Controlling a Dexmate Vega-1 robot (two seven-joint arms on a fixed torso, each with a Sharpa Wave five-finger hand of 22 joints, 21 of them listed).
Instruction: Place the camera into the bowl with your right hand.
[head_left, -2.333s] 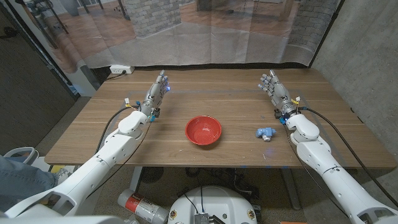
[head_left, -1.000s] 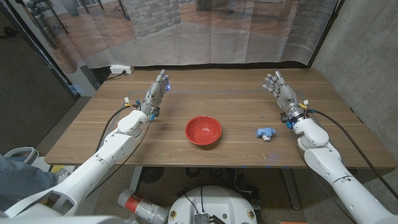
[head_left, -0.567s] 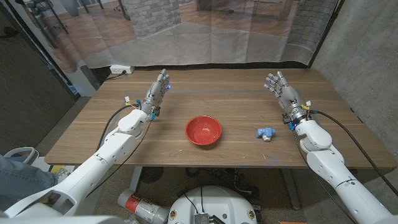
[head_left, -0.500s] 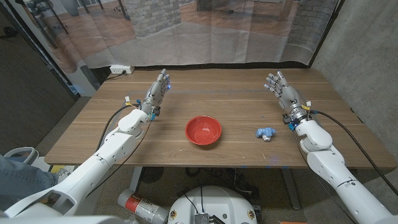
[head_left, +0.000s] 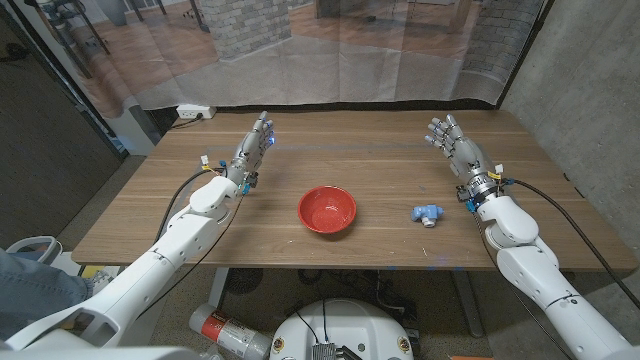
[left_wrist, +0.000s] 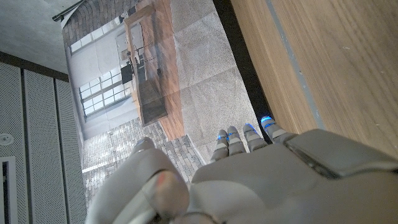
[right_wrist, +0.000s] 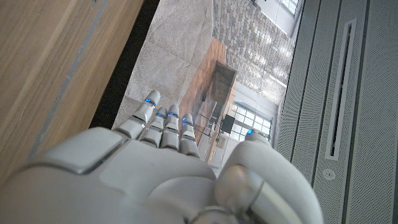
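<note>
A small blue toy camera lies on the wooden table, to the right of a red bowl near the table's middle. My right hand stands open further back and to the right of the camera, apart from it, with its fingers stretched toward the far edge. In the right wrist view the right hand holds nothing. On the left side, my left hand is open too, fingers straight and pointing away. In the left wrist view the left hand is empty.
A white power strip lies at the table's far left corner. A printed backdrop hangs behind the table. A grey wall stands close to the table's right side.
My right hand and forearm have drifted to the right and slightly toward the near edge. The left arm, bowl and camera have stayed put.
</note>
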